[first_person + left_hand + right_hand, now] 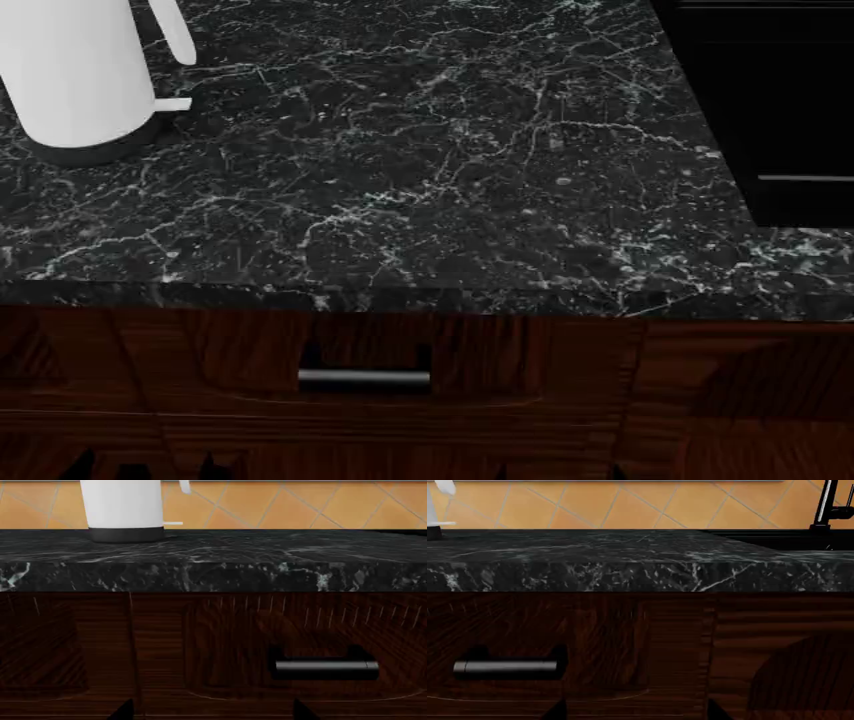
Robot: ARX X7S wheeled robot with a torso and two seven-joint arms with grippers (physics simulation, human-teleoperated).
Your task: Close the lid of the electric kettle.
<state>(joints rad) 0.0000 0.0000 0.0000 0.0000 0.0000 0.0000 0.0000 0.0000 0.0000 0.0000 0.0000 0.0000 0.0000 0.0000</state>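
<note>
Standing upright, the electric kettle (74, 70) turns its handle (171, 30) rightward.

marble counter (627, 555) | drawer handle (505, 667) | black faucet (827, 505)

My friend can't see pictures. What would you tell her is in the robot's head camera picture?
A white electric kettle stands at the far left of a black marble counter, its top cut off so the lid cannot be seen. Below the counter's front edge is a dark wooden drawer with a metal handle. Only the dark tips of the robot's two grippers show at the bottom edge.
</note>
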